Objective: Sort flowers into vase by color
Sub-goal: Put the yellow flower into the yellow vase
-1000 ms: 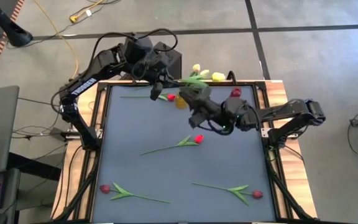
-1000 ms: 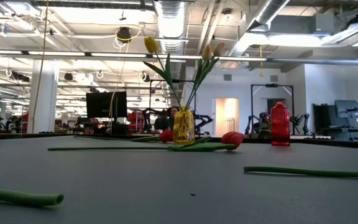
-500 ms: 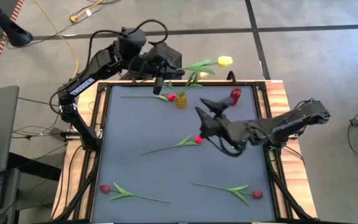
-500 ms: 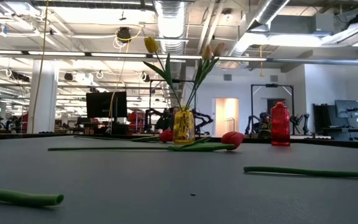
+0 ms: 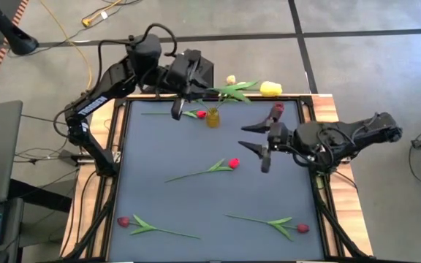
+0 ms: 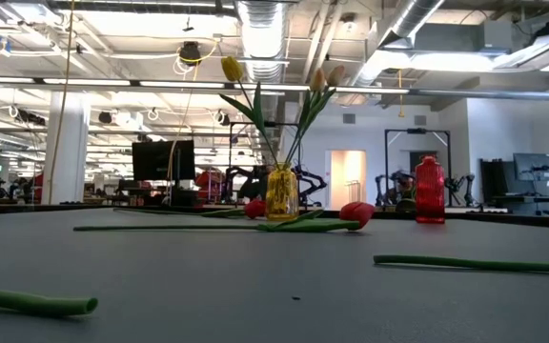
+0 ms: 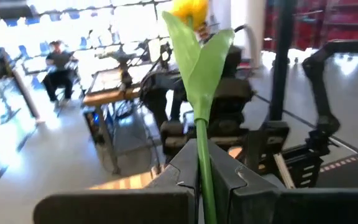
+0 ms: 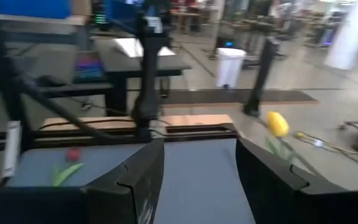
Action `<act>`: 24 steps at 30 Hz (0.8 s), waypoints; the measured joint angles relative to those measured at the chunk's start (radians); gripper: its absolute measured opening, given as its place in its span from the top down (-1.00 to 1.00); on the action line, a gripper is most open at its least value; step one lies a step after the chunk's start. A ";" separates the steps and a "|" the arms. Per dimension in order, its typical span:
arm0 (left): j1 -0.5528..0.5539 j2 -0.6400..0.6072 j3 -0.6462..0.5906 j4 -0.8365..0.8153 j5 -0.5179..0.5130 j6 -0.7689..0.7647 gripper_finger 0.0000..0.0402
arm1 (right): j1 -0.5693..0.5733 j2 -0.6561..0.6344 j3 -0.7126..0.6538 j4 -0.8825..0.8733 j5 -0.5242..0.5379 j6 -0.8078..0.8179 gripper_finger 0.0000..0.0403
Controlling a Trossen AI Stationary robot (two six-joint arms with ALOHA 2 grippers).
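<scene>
My left gripper is over the table's far edge, shut on a yellow tulip. The tulip's stem reaches toward the right, above the yellow vase. That vase holds a yellow tulip and cream ones. A red vase stands at the far right. My right gripper hangs open with nothing in it, right of the table's middle. Red tulips lie flat on the table: one in the middle, one beside the yellow vase, and two near the front. My left gripper pinches the yellow tulip's green stem between its two fingers, just below the leaves. The fingers lie level and along the stem, coming from the table's left. Leaves and yellow head stick out beyond the fingertips. The flower is clear of table and vase.
The dark mat has raised black borders at its sides. Bare mat lies between the middle tulip and the two front ones. Beyond the far edge are other tables and robot arms in the room.
My right gripper has drawn back from beside the yellow vase toward the table's right edge, and it has rolled about its own axis. My left gripper has risen a little and turned, and the yellow tulip's head has swung out farther to the right.
</scene>
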 joint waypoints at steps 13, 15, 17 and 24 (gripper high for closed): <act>-0.012 -0.027 -0.100 0.131 -0.008 0.011 1.00 | -0.047 0.013 0.000 0.012 -0.097 0.000 -0.11; 0.012 -0.069 -0.239 0.280 -0.024 -0.058 1.00 | -0.047 0.013 0.000 0.012 -0.098 0.000 -0.11; 0.043 -0.138 -0.408 0.502 -0.034 -0.153 1.00 | -0.047 0.013 0.000 0.015 -0.097 0.001 -0.11; 0.082 -0.360 -0.906 1.282 -0.147 -0.439 1.00 | -0.065 0.032 0.000 0.134 -0.098 0.033 -0.11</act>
